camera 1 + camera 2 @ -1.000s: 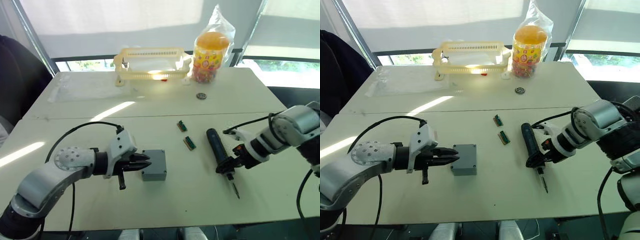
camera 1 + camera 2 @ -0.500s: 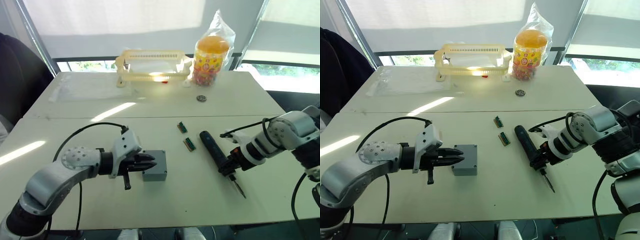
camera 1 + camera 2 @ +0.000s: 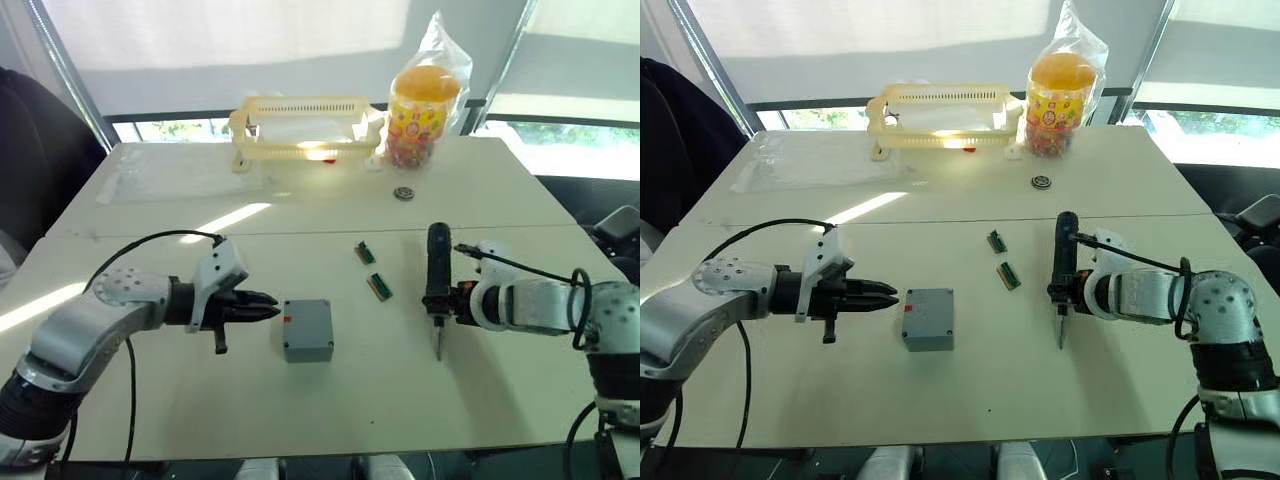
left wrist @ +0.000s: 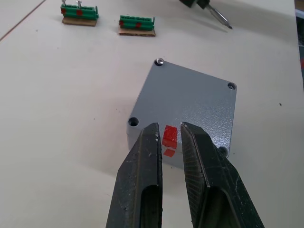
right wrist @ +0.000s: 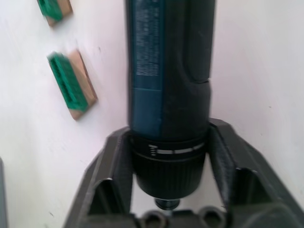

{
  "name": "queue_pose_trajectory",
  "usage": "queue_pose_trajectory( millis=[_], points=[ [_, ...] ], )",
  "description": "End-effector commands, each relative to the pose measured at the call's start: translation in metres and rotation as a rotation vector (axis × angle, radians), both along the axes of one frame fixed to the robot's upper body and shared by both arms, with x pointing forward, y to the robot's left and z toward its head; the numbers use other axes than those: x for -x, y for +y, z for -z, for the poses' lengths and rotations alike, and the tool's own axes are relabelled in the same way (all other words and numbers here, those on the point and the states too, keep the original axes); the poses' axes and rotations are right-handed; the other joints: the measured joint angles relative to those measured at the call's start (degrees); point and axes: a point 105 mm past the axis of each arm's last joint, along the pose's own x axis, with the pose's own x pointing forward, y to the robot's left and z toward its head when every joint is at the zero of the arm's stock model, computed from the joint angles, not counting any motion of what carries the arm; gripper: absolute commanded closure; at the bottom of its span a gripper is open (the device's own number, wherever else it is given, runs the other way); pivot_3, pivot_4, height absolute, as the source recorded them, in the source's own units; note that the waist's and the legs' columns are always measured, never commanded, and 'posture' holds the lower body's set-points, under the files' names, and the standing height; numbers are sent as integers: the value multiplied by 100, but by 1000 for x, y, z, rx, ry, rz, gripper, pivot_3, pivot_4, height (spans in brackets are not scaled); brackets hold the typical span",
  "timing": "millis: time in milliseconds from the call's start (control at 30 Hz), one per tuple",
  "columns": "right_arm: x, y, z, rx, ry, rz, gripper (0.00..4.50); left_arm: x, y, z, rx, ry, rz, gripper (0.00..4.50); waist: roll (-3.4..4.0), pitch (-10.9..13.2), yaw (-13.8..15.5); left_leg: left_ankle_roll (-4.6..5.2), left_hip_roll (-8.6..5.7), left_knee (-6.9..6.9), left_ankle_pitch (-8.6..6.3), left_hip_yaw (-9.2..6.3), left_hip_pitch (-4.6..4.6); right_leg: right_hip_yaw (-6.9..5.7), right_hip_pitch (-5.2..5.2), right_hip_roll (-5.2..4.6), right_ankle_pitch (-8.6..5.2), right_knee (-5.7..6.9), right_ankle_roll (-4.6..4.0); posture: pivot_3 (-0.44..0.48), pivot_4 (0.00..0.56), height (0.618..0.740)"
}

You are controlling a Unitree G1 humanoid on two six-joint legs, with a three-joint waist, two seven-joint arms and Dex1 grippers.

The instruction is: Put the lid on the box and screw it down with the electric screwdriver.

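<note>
Spanning the whole scene, the pale table (image 3: 150,220) carries everything else. At its far edge, around 12 o'clock, stands the yellow slotted basket (image 3: 300,125), and just beside it toward 1 o'clock a clear bag of sweets with an orange top (image 3: 425,95); a small round metal disc (image 3: 403,193) lies a little nearer than the bag.

At 9 o'clock the left gripper (image 3: 268,308) lies level and points at the box (image 3: 307,329), close to it but apart — its two black fingers (image 4: 142,185) are drawn narrow with only a slim gap and nothing between them, aimed at the red mark on the box's top edge. The box sits near the table's middle with the lid (image 4: 190,102) already resting flat on its top; one corner hole shows a screw head, the others look dark.

At 3 o'clock the right gripper (image 5: 166,166) is clamped around the collar of the electric screwdriver (image 3: 437,265), a finger on each side of the barrel. The tool runs from 12 to 6 o'clock, its thin bit toward the near edge, well apart from the box.

Between box and screwdriver lie two small green terminal blocks (image 3: 378,287) — one farther, one nearer.
</note>
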Motion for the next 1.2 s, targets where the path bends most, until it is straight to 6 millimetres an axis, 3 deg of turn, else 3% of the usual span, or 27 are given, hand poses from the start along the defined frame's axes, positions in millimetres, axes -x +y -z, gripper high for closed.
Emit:
queue_pose_trajectory(
  millis=[33, 100, 167, 267, 333, 500, 767, 1000, 1200],
  points=[
    [-9, -4, -59, 103, -290, 85, 2711, -4, -8, -7, 1, -49, 48, 3833, 2, 1, -6, 0, 0, 0, 0, 1, 0, 0, 0, 0, 0, -1, 0, 0, 150, 740],
    [-16, 1, -81, 175, -472, 80, 2711, -5, -13, -7, 4, -57, 71, 3833, 5, 2, -2, 0, 0, 0, 0, 1, 0, 0, 0, 0, -1, -3, -1, 0, 150, 740],
    [-18, 21, -104, 151, -691, 15, 2711, -5, -19, -4, 6, -62, 95, 3833, 4, 2, -5, 0, 1, -3, 0, 1, 1, -1, -2, 3, -2, -7, -2, 0, 150, 740],
    [-7, 54, -137, 52, -1013, -101, 2711, -7, -29, 0, 7, -75, 116, 3833, 7, 4, -22, 0, 12, -10, 0, -1, 1, 1, -7, 17, -2, -8, -1, 0, 150, 740],
    [7, 78, -146, 10, -1151, -255, 2711, -8, -35, 3, 10, -83, 126, 3833, 7, 4, -7, 0, 28, -10, 0, -2, 0, 1, -10, 32, -1, -5, -1, 0, 150, 740],
    [32, 121, -124, -190, -1179, -578, 2711, -9, -45, 15, -16, -93, 142, 3833, 5, 3, 20, 0, 44, -4, 0, -2, 2, -1, -6, 46, -1, -1, -9, 0, 150, 740],
    [40, 149, -86, -199, -1144, -745, 2711, -11, -44, 30, -45, -82, 124, 3833, 6, 3, 14, 0, 44, -1, 0, -1, 3, 0, -6, 46, 1, 0, -13, 0, 150, 740],
    [28, 151, -60, -142, -1128, -741, 2711, -13, -39, 36, -55, -70, 105, 3833, 5, 2, 16, -1, 45, 1, 0, -1, 8, 0, -2, 48, 2, 2, -17, 0, 150, 740],
    [22, 144, -59, -132, -1148, -688, 2711, -14, -28, 33, -42, -65, 65, 3833, 6, 2, 8, -1, 46, -1, 0, -2, 11, -1, -2, 49, 2, 4, -17, 0, 150, 740]
  ],
)
